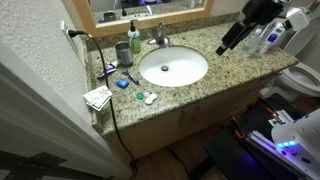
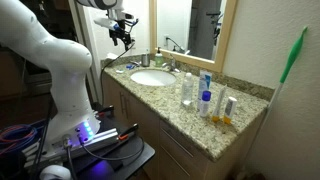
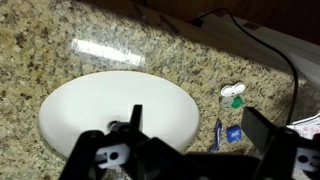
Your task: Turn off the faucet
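Located the faucet at the far rim of the white oval basin, set into the granite table, below the mirror. Recorded the green soap bottle just left of the faucet and the grey cup further left. Observed the gripper in an exterior view, up in the air over the right part of the table, right of the basin, well apart from the faucet and touching nothing. Confirmed in the wrist view the gripper spread wide and empty, looking down on the basin. Noted a cluster of bottles at the far right, with small items and a black cable at the left end. Could not tell handle position or water flow at this size
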Motion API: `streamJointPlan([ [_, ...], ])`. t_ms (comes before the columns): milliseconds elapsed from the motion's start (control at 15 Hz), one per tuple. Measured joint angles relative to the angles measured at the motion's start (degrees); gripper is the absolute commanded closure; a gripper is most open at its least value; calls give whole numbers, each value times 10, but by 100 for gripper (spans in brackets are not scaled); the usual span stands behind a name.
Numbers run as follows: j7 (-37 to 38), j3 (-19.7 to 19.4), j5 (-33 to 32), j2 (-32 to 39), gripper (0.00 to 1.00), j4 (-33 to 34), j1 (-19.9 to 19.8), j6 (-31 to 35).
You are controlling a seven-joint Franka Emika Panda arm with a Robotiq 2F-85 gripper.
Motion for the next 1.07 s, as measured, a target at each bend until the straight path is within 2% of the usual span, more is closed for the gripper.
streamJointPlan([
  [400, 9, -2, -10, 21, 0, 15, -10, -2],
  [600, 57, -10, -55, 90, 0, 86, -65, -2],
  [800, 123, -11, -103, 161, 0, 188, -124, -11],
  [867, 125, -12, -105, 175, 0, 209, -129, -15],
  [1067, 125, -11, -105, 173, 0, 202, -125, -15],
])
